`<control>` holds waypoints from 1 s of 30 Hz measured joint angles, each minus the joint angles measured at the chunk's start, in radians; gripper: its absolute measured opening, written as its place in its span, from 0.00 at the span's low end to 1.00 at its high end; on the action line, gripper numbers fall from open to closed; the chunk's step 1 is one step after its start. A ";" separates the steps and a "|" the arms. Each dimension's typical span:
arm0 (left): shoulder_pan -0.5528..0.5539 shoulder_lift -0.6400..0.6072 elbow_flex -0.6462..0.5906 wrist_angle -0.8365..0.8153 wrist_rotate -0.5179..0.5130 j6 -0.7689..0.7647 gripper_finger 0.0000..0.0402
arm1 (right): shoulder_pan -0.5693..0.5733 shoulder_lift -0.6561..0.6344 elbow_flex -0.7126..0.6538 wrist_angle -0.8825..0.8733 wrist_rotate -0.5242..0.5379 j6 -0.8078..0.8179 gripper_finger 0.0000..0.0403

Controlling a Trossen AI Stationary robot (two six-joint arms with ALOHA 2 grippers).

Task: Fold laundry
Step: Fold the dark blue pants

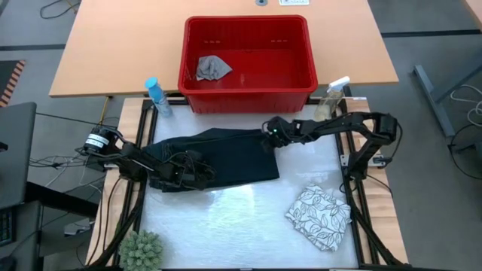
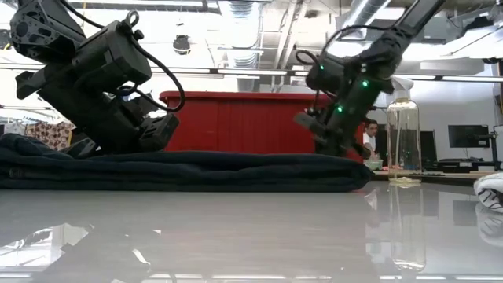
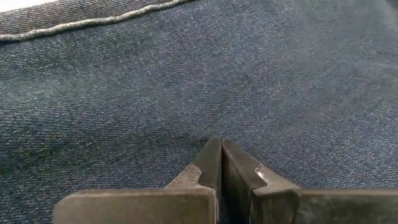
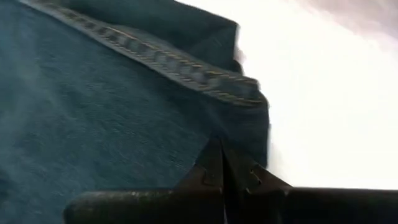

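Observation:
The dark blue denim jeans [image 1: 226, 150] lie folded flat across the middle of the white table top, their underside on it. My left gripper [image 1: 190, 170] is shut, its tips on the jeans' left part [image 3: 186, 74]. At the jeans' far right corner my right gripper [image 1: 269, 134] is also shut, slanting down beside a stitched seam [image 4: 186, 68]. A folded white cloth with grey leaf print [image 1: 320, 217] lies at the near right. A small grey cloth [image 1: 212, 68] lies in the red basket [image 1: 301, 71]. My left gripper sets its shut fingertips [image 3: 211, 155] on the jeans' upper face [image 3: 221, 127], slanting down from the table's left. No cloth shows between the fingers. The jeans lie flat under them. My right gripper meets the denim next to the stitched seam at the far right corner [image 4: 239, 134] with shut fingertips [image 4: 211, 162], slanting down from the table's right. I cannot tell whether any cloth is caught between them. The jeans stay flat on the table.
The red basket stands on the wooden table beyond the far edge. A blue bottle [image 1: 157, 96] stands at the far left and a clear spray bottle [image 1: 331, 98] at the far right. A green plant [image 1: 141, 250] sits at the near left corner. Bare table top [image 1: 241, 226] lies nearer than the jeans.

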 joint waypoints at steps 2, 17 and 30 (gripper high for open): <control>0.000 0.000 0.000 0.005 0.000 0.015 0.00 | -0.011 0.000 -0.036 0.020 -0.001 0.003 0.04; 0.057 0.000 0.000 0.160 0.101 0.166 0.00 | -0.040 -0.196 -0.075 0.009 -0.097 -0.039 0.25; 0.095 0.000 0.001 0.168 0.127 0.208 0.00 | 0.016 -0.381 -0.110 -0.287 -0.154 0.136 0.68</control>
